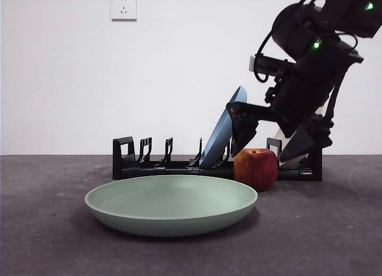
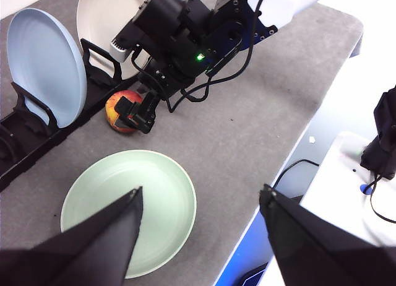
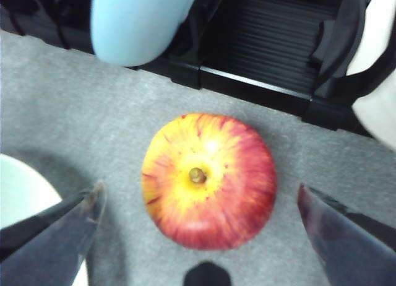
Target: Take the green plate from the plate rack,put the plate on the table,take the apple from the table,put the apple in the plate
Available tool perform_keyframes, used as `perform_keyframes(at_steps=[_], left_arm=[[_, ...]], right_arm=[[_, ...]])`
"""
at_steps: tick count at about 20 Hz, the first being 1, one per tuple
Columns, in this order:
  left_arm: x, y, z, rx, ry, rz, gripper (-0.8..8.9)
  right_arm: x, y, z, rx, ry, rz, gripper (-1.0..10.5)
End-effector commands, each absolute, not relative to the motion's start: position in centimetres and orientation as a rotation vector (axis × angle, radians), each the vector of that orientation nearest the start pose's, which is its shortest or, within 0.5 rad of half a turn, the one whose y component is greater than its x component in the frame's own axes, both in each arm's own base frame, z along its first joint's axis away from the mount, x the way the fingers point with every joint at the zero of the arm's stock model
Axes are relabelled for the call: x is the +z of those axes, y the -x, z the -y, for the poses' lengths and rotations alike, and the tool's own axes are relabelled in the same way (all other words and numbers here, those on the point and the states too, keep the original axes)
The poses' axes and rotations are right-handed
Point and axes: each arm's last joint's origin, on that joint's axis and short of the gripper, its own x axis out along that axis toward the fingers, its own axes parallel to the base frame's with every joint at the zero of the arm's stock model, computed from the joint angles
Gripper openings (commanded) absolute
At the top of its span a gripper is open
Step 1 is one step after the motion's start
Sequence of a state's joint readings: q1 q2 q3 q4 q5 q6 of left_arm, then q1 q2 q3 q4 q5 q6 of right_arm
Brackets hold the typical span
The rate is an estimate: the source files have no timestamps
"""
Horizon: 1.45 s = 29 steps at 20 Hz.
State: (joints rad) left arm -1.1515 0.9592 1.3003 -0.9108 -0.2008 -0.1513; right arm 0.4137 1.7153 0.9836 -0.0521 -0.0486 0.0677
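The table (image 1: 48, 240) is bearing the matte sage green plate (image 1: 171, 204) at lower centre. The plate rack (image 1: 155, 162) is standing behind. The red, yellow-streaked apple (image 1: 256, 168) is sitting right of centre, straddled by the right gripper (image 1: 277, 146), jaws spread. The left gripper (image 2: 201, 199) is hovering released.

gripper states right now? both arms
Left gripper: open, empty, above the green plate.
Right gripper: open, jaws either side of the apple, not gripping yet.

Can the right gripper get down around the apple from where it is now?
Probably yes. The right gripper is open directly above the apple, a jaw on each side with bare table between. The plate rack sits close behind but not in the way.
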Motion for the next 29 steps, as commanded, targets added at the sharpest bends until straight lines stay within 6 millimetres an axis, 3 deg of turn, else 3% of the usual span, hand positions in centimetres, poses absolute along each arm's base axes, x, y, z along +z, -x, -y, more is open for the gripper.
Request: perform_keyframes(at_steps=[1, 6, 8, 16, 19, 24, 26, 29], left_arm=[[40.6, -7.0, 14.4, -0.88, -0.222, -0.539, 3.22], [40.5, -7.0, 14.3, -0.874, -0.214, -0.551, 3.22], [40.5, -7.0, 14.3, -0.874, -0.215, -0.552, 3.22], [40.4, -7.0, 14.2, -0.871, -0.221, -0.563, 3.22], [40.3, -6.9, 14.2, -0.869, -0.225, -0.568, 3.21], [40.3, -6.9, 14.2, -0.867, -0.226, -0.569, 3.19], [40.3, -6.9, 14.2, -0.867, -0.23, -0.573, 3.19], [40.1, -6.9, 14.1, -0.863, -0.245, -0.591, 3.19]], right_arm=[[16.6, -32.4, -14.3, 0.397, 0.076, -0.807, 6.4], [15.9, -33.0, -14.6, 0.376, 0.066, -0.772, 6.2], [15.9, -33.0, -14.6, 0.373, 0.057, -0.774, 4.4], [15.7, -33.0, -14.6, 0.374, 0.059, -0.784, -0.2], [17.3, -32.4, -14.6, 0.387, 0.06, -0.766, -0.2], [23.4, -28.1, -16.5, 0.506, 0.084, -0.663, -0.2], [23.6, -26.5, -18.2, 0.571, 0.114, -0.682, -0.2], [21.7, -25.0, -21.5, 0.667, 0.174, -0.737, -0.2]])
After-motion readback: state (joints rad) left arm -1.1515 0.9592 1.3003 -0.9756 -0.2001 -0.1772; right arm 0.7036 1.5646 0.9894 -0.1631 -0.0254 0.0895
